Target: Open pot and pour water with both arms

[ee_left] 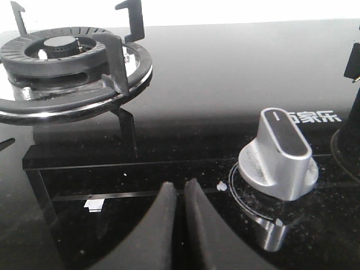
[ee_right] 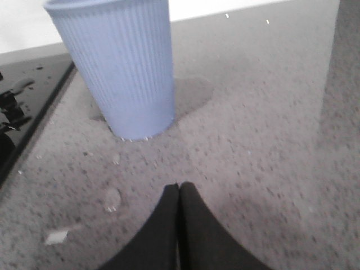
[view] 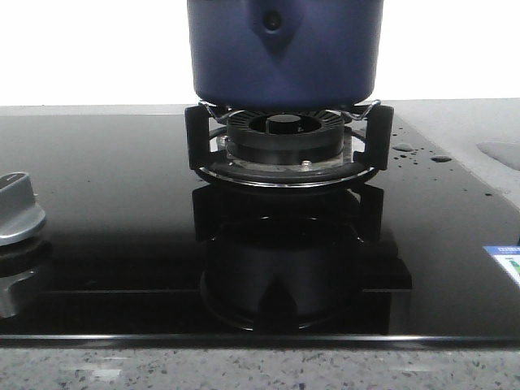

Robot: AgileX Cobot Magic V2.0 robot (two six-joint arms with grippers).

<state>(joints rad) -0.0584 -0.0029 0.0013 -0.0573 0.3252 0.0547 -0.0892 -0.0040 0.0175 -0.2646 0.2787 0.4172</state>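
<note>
The pot (view: pixel 284 53) sits on the black pan supports (view: pixel 286 138) of a gas burner (view: pixel 284 134) at the far middle of the scene; only its dark blue lower body shows, with a pointed handle mount and one round rivet facing the camera, and its top is cut off by the picture's edge. The supports and burner stand on a glossy black glass stove top (view: pixel 114 211), which mirrors them just in front. A few water drops (view: pixel 404 148) lie on the glass to the right of the burner, and a blue and green sticker (view: pixel 504 264) shows at the stove's right edge. A silver knob (view: pixel 18 207) stands on the glass at the left. Along the near edge runs the speckled grey tabletop (view: pixel 260 370).

The left gripper (ee_left: pixel 181 194) has its two dark fingers almost together with a thin gap, holding nothing, above the glass near the silver knob (ee_left: pixel 279 154); a second burner (ee_left: pixel 64 56) with bare supports lies beyond it.

The right gripper (ee_right: pixel 179 194) is closed, fingertips touching, empty, above the grey tabletop (ee_right: pixel 264 129). Ahead of it a ribbed light blue cup (ee_right: pixel 118 64) stands upright on the tabletop just beside the stove's edge (ee_right: pixel 34 121), with small wet patches (ee_right: pixel 111 198) on the tabletop between cup and gripper.
</note>
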